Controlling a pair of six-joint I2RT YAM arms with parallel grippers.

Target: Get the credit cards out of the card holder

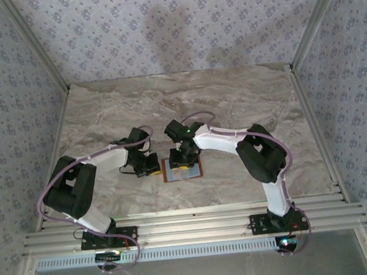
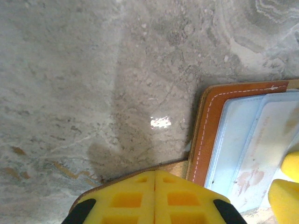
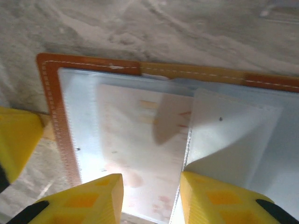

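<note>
Nearest me, at 6 o'clock of the grey marbled stone tabletop [image 1: 232,101], my two arm bases sat on the ribbed aluminium rail [image 1: 191,230].

A little farther out, my left jaws were clenched. Their yellow pads [image 2: 126,200] pressed flat together with nothing between them. A tan leather edge [image 2: 140,170] lay just beyond the pads, and I could not tell whether they touched it.

The tan-brown leather folding card holder [image 1: 171,174] lay open and flat on the tabletop, at 6 o'clock of its centre, with my left jaws at its 9 o'clock side.

My right jaws hung over the holder's 12 o'clock half. They stood apart and released, and the yellow fingertips [image 3: 88,200] gripped nothing. Between those fingertips, in the wrist view, lay a whitish rectangular card with faint pinkish marks [image 3: 140,154]. It was tucked under a clear grey-blue pocket and framed by the orange-brown stitched border [image 3: 51,107]. At the card's 3 o'clock a pale stitched inner flap [image 3: 233,135] stood slightly lifted. I could make out no other card clearly.

Beyond the holder, towards 12 o'clock, the tabletop ran on to the blue-patterned wallpapered walls [image 1: 180,22].
</note>
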